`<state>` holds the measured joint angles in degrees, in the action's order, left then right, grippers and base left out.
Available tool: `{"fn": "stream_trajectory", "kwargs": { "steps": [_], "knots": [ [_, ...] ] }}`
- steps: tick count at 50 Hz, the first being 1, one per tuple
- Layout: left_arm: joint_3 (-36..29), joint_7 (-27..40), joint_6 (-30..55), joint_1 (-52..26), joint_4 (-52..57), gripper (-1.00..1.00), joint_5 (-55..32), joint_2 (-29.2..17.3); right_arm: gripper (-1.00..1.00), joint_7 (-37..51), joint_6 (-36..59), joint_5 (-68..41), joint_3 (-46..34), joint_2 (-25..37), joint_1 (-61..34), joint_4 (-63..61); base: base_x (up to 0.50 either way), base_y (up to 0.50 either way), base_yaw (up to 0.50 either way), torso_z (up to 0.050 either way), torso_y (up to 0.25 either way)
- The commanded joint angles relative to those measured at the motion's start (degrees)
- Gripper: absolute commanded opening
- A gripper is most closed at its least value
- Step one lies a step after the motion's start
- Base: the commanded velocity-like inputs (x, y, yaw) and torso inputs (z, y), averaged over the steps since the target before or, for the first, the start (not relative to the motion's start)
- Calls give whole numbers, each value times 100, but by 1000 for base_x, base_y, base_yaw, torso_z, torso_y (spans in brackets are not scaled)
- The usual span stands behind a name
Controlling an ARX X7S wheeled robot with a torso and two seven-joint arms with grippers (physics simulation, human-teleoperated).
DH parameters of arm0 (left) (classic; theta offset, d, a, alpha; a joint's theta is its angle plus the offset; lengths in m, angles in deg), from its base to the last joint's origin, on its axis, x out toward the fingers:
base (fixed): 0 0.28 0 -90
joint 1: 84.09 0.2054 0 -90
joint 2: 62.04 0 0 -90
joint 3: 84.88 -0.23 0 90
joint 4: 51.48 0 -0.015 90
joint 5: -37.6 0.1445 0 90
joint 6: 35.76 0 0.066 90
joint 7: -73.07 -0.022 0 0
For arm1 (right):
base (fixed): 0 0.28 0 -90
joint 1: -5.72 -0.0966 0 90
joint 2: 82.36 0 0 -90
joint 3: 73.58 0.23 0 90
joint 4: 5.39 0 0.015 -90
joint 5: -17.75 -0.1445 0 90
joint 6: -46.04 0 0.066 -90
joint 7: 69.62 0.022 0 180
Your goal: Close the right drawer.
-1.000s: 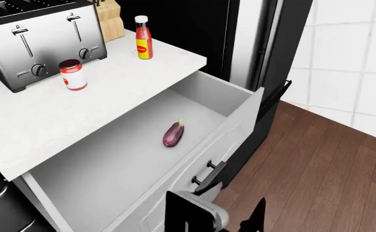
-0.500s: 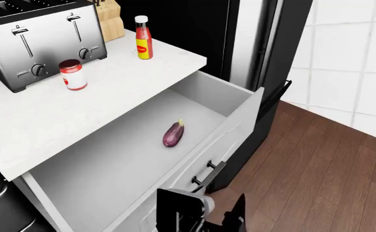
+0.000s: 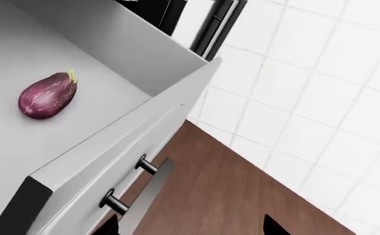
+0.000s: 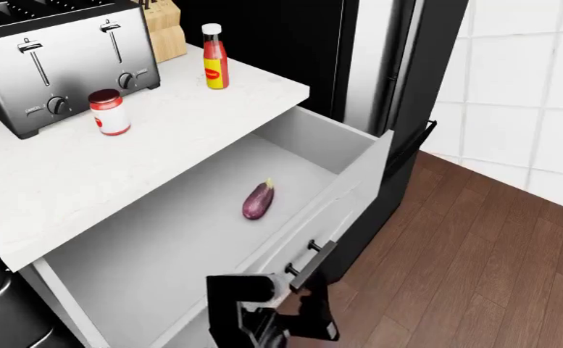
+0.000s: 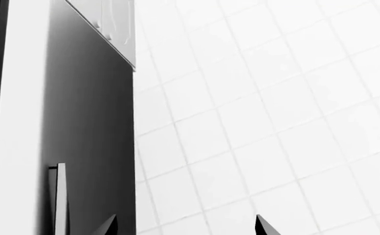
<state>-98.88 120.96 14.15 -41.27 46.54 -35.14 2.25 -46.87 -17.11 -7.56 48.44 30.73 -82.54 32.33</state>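
Note:
The right drawer (image 4: 165,246) stands pulled far out under the white counter, with a purple eggplant (image 4: 258,200) on its pale grey floor. Its white front panel (image 4: 344,203) carries a short black bar handle (image 4: 310,262). My left gripper (image 4: 272,309) is open at the front panel's outer face, right by the handle. In the left wrist view the panel (image 3: 111,161), the handle (image 3: 127,183) and the eggplant (image 3: 47,94) show, and the left gripper (image 3: 193,226) has only floor between its fingers. My right gripper (image 5: 184,226) is open, facing tiled wall away from the drawer.
On the counter (image 4: 165,145) stand a toaster (image 4: 59,58), a red-lidded jar (image 4: 110,112), a red sauce bottle (image 4: 215,65) and a knife block (image 4: 165,29). A black fridge (image 4: 397,87) rises just past the drawer. Wooden floor (image 4: 474,275) and white tiled wall (image 4: 532,87) lie to the right.
My left gripper has swung left and in against the drawer's front panel near the handle. The drawer front has shifted slightly inward. The right arm has not visibly moved.

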Motion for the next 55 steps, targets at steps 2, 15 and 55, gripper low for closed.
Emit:
{"fn": "stream_trajectory", "kwargs": {
  "steps": [2,15,55],
  "knots": [
    [280,52,-237,346,-677,100,-547,-98,100,43,-27,-36,51,13,12,-67,0,0,0,0,0],
    [566,-61,-451,600,-1318,100,-898,-119,100,36,-109,-30,24,19,30,-35,0,0,0,0,0],
    [1072,237,-638,583,-1375,100,-831,-754,100,136,-95,-102,-52,108,33,-8,0,0,0,0,0]
  ]
}}
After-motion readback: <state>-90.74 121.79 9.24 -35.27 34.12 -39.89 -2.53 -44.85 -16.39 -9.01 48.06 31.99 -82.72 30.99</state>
